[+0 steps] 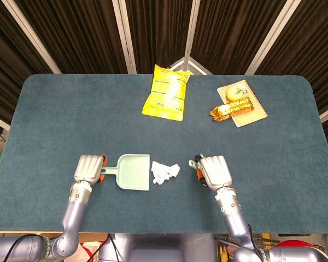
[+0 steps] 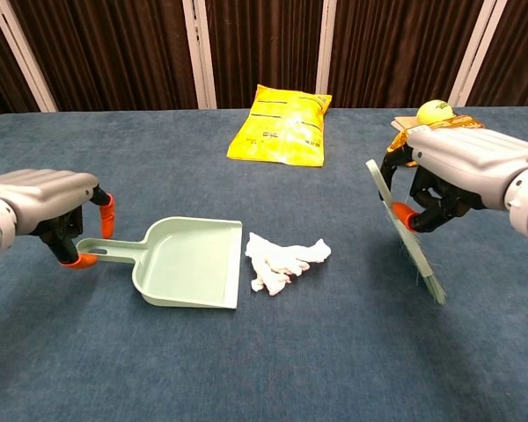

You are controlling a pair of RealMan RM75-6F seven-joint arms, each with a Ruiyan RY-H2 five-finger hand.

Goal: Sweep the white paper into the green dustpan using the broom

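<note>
Blue felt table (image 1: 54,114) before dark curtains (image 1: 76,33).

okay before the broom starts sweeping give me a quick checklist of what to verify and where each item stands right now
1. Broom held by the right hand: ok, the fingers grip its handle and the bristles hang down toward the table.
2. Left hand steadying the green dustpan: cannot tell, the fingers are at the handle's end, but a firm grip is not visible.
3. Dustpan mouth faces the white paper: ok, the open edge lies right beside the paper.
4. Broom on the far side of the paper from the dustpan: ok, it hangs to the paper's right, apart from it.
5. Sweep path free: ok, the yellow bag and snacks lie well back on the table.
</note>
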